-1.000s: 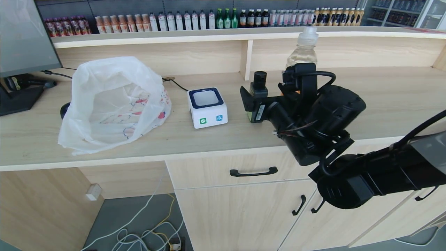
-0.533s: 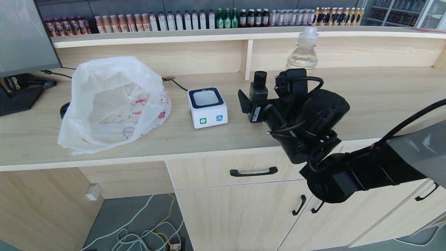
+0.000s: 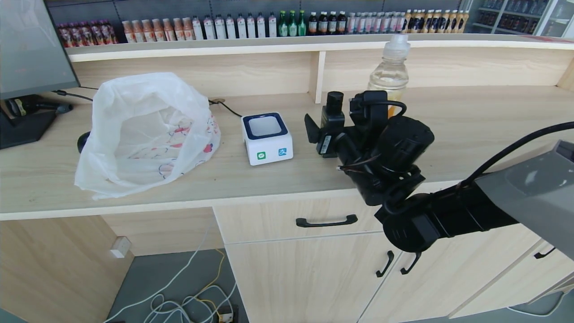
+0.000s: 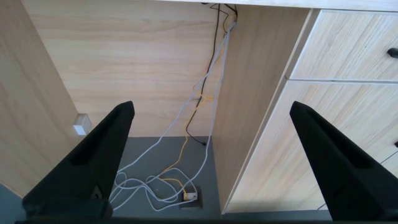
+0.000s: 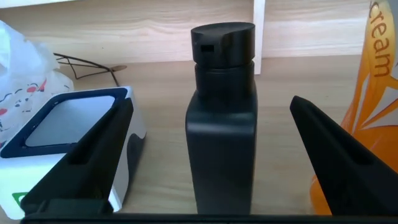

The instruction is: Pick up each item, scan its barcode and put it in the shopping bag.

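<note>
Black plastic flip-cap bottle, that's the item in play. The black bottle [image 3: 332, 117] [image 5: 222, 124] stands upright on the light wood tabletop [image 3: 493, 121], just to the right of the white scanner [image 3: 267, 138] [image 5: 68, 134] and apart from it.

The right gripper [image 3: 329, 130] [image 5: 205, 106] sits level with the bottle, its fingers [image 5: 93, 149] spread wide, one on each side. From the right wrist view there's a clear gap on both sides, so nothing is gripped and the bottle is just standing between them.

Behind and to the right there's a clear bottle [image 3: 389, 72] with a pale cap and an orange label [image 5: 367, 93], also upright, near the back edge of the tabletop.

The shopping bag [image 3: 143, 130] [image 5: 25, 62] is thin white plastic with a red and blue print. It sits slumped on the left part of the tabletop with its mouth gaping toward the front, well apart from the black bottle, with the scanner between them.

The left gripper [image 4: 211, 106] hangs low beside the cabinet front, looking at the cables [image 4: 168, 180] on the grey floor [image 4: 205, 162]. Its fingers are wide apart and it has hold of nothing.
</note>
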### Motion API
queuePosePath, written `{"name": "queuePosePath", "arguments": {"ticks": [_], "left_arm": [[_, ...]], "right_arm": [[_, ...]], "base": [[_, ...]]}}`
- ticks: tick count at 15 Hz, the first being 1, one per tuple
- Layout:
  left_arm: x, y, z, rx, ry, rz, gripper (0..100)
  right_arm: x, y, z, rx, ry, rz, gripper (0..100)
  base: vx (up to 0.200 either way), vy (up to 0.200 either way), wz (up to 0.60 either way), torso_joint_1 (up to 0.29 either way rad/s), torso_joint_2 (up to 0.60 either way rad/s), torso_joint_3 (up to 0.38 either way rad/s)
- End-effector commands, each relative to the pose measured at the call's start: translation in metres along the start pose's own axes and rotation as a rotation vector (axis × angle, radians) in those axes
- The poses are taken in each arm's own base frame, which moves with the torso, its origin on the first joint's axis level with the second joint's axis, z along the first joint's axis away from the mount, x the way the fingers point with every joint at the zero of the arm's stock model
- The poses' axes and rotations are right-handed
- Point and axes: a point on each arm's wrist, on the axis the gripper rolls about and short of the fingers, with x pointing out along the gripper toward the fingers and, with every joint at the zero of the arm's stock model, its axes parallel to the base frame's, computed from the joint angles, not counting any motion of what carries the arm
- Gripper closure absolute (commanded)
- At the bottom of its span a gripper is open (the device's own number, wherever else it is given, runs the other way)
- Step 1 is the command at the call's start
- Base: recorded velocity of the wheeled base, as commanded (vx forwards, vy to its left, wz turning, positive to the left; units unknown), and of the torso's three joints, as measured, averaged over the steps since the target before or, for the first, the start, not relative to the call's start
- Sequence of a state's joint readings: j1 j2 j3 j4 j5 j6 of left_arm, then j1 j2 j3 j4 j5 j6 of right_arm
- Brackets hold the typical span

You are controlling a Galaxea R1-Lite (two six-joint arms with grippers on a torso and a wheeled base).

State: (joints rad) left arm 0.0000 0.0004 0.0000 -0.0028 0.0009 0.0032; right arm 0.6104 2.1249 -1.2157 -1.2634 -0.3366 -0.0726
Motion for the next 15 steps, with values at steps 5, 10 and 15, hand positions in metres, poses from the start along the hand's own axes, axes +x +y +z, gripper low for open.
{"name": "queuePosePath", "arguments": {"ticks": [5, 10, 15], "left_arm": [[0.000, 0.000, 0.000, 0.000, -0.001, -0.001, 0], [0.000, 0.000, 0.000, 0.000, -0.001, 0.001, 0], [0.000, 0.000, 0.000, 0.000, -0.001, 0.001, 0]], "right_arm": [[0.020, -0.004, -0.001, 0.007, -0.003, -0.024, 0], [0.029, -0.010, 0.000, 0.015, 0.013, -0.042, 0], [0.029, -0.006, -0.010, 0.011, 0.033, -0.037, 0]], "base": [[0.000, 0.000, 0.00, 0.000, 0.00, 0.000], [0.000, 0.000, 0.00, 0.000, 0.00, 0.000], [0.000, 0.000, 0.00, 0.000, 0.00, 0.000]]}}
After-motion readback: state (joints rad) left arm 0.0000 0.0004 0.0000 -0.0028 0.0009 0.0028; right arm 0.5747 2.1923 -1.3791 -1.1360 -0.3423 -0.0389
